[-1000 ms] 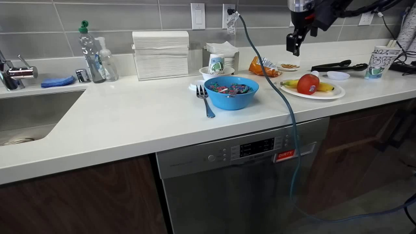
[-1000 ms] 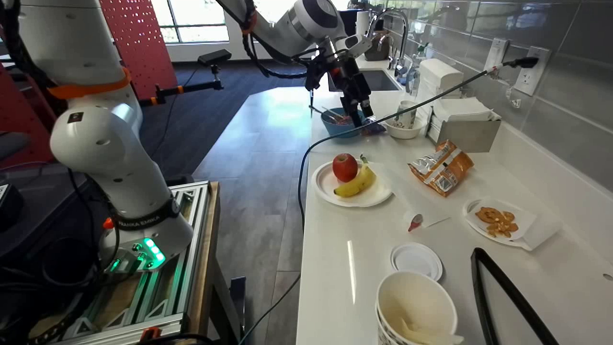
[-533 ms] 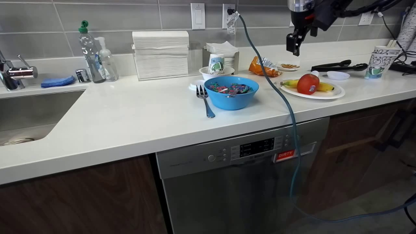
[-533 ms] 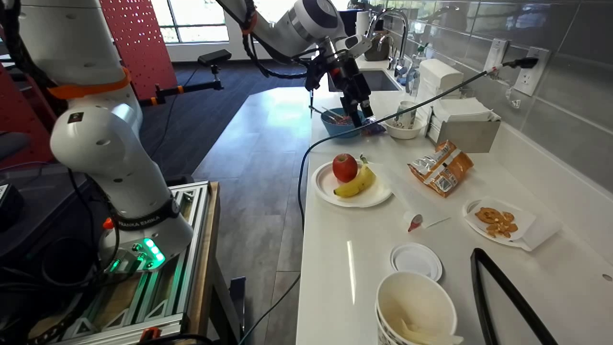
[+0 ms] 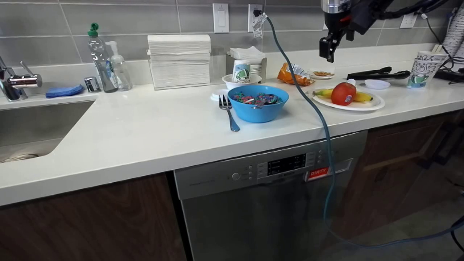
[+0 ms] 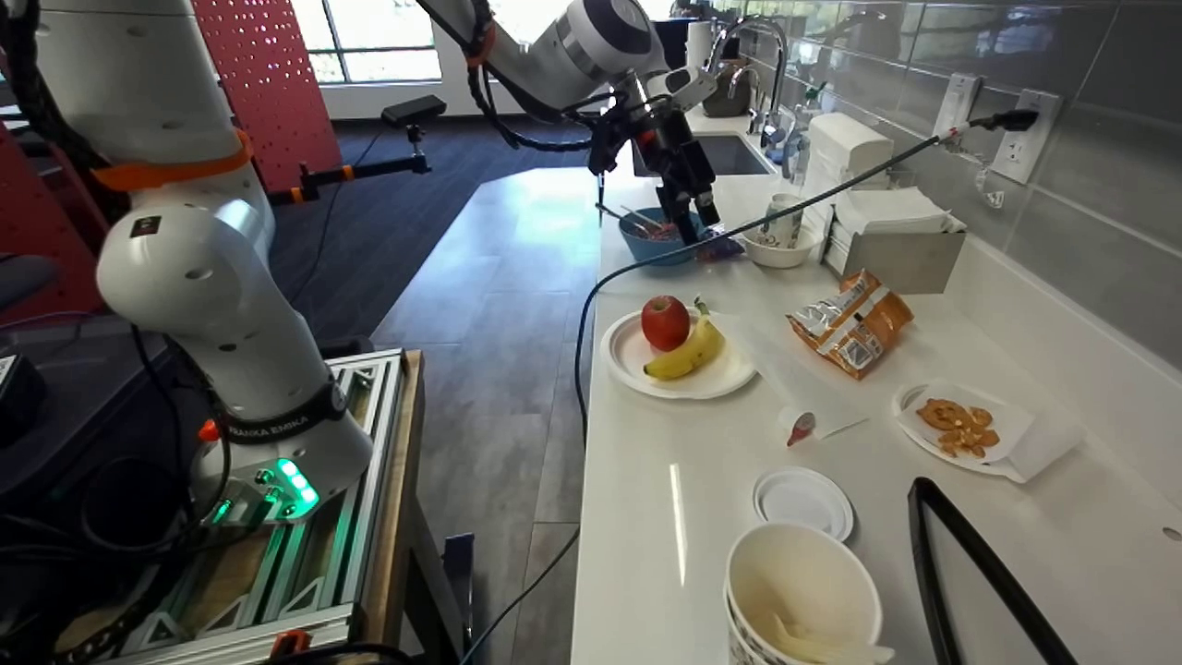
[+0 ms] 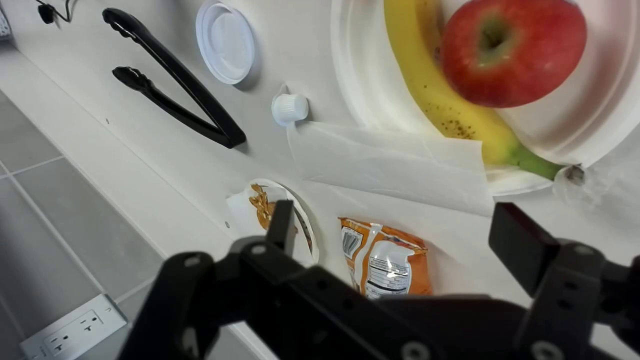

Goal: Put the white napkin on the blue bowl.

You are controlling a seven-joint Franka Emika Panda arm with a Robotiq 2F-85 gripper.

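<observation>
Nothing is visibly shifting: in both exterior views the arm (image 6: 572, 60) is keeping the pose it is showing in the pictures from 0.5 and 1 second ago, and no item is moving. In the wrist view the gripper (image 7: 402, 237) is hanging above the counter (image 7: 297, 45), its 2 fingers standing wide apart and holding nothing. Below the jaws, an orange snack bag (image 7: 387, 257) is showing through the gap, and a whitish sheet (image 7: 390, 165) is lying just ahead of the fingertips, across the edge of the fruit plate (image 7: 350, 70). The white napkin (image 6: 896, 211) is most likely topping the metal holder (image 6: 910, 265), off to the side of the jaws by the tiled wall (image 5: 119, 21), though the whitish sheet is remaining a rival. The blue bowl (image 5: 257, 113) is standing lower than the jaws and well apart, with no napkin visibly covering it. For the task, I'm judging, this stillness is meaning no progress: the pick is still waiting. The next move is probably calling for a shallow pinch on 1 sheet, several possibly lifting together.
</observation>
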